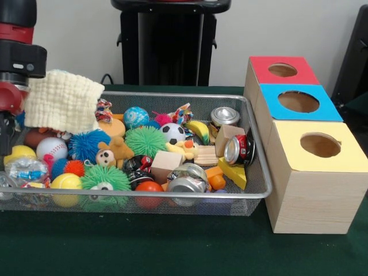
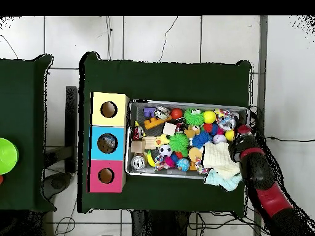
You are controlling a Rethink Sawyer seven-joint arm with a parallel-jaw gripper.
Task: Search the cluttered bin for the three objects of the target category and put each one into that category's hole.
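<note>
A wire mesh bin is packed with several toys: a baseball, a soccer ball, spiky rubber balls, crushed cans, wooden blocks and a small plush bear. A cream knitted cloth rises over the bin's left end in the front view, right beside the arm. My gripper hangs at that end, mostly cut off by the picture's edge and the cloth. Three boxes stand beside the bin, topped red, blue and yellow, each with one round hole.
A pale blue cloth droops over the bin's rim near the arm in the overhead view. The table is covered in dark green. A green round object lies on a separate dark surface at the overhead view's left edge.
</note>
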